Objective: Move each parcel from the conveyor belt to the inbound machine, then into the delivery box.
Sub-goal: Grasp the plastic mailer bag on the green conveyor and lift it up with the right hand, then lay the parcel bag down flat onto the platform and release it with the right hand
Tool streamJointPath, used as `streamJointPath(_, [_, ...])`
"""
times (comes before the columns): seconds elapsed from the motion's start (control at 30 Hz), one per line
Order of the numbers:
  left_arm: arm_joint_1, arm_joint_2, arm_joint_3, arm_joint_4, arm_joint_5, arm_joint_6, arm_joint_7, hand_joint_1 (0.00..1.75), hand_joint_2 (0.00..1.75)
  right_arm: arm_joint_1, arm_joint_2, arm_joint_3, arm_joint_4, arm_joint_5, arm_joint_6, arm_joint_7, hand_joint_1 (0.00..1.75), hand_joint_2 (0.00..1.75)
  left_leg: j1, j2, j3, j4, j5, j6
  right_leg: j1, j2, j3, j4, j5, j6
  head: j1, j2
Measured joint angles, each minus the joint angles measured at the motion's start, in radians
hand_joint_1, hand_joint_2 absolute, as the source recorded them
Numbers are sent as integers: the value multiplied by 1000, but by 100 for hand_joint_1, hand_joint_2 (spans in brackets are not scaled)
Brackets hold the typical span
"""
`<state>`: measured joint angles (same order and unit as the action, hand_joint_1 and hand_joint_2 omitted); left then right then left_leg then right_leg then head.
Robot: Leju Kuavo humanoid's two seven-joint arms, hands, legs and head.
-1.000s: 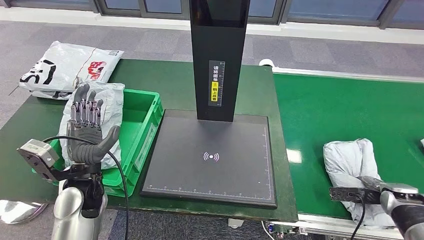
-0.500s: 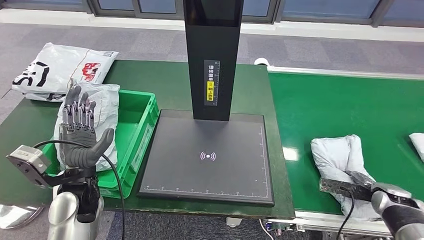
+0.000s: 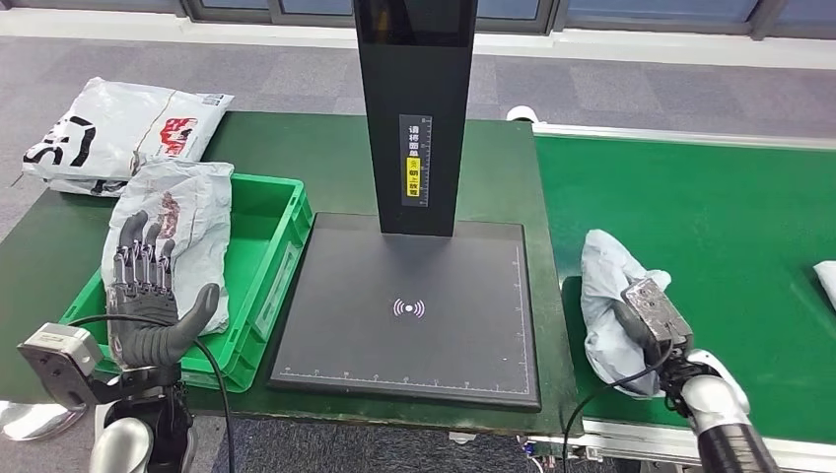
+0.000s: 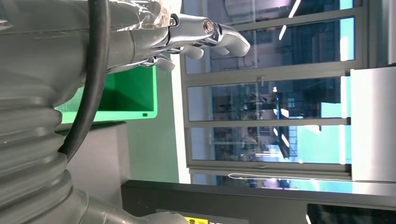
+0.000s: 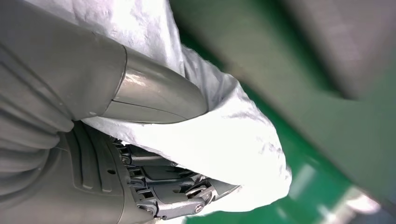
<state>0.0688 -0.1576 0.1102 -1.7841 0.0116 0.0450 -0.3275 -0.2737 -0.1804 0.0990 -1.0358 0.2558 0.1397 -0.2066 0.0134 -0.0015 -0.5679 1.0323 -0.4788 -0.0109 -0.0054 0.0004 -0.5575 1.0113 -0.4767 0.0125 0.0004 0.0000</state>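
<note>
A crumpled grey parcel (image 3: 606, 301) hangs in the air above the left edge of the green conveyor belt (image 3: 710, 227), beside the black inbound machine's plate (image 3: 414, 315). My right hand (image 3: 646, 330) grips it from the near side; in the right wrist view the thumb (image 5: 154, 100) and fingers (image 5: 187, 193) close around the grey parcel (image 5: 224, 135). My left hand (image 3: 148, 296) is raised with fingers spread, empty, in front of the green delivery box (image 3: 271, 246). A grey parcel (image 3: 177, 222) lies in that box.
The machine's black post (image 3: 414, 108) rises behind the plate. A white printed parcel (image 3: 108, 133) lies on the table behind the box. Another white parcel (image 3: 826, 281) shows at the belt's right edge.
The right hand has closed on the grey parcel and brought it left, up on end, toward the machine. The left hand has sunk a little. The camera has shifted slightly.
</note>
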Motion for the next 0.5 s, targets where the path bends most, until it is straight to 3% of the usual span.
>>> streamJointPath(0.2, [-27, -6, -27, 36, -14, 16, 5, 0, 175, 64, 106, -37, -321, 16, -37, 32, 175, 175, -1, 1, -6, -1, 3, -2, -1, 1, -8, 2, 1, -2, 0, 0])
streamJointPath(0.5, [-66, -17, -72, 94, -11, 18, 6, 0, 175, -34, 197, 2, -404, 11, -43, 47, 175, 175, -1, 1, -9, -1, 7, -3, -1, 1, -11, 2, 5, -3, 0, 0])
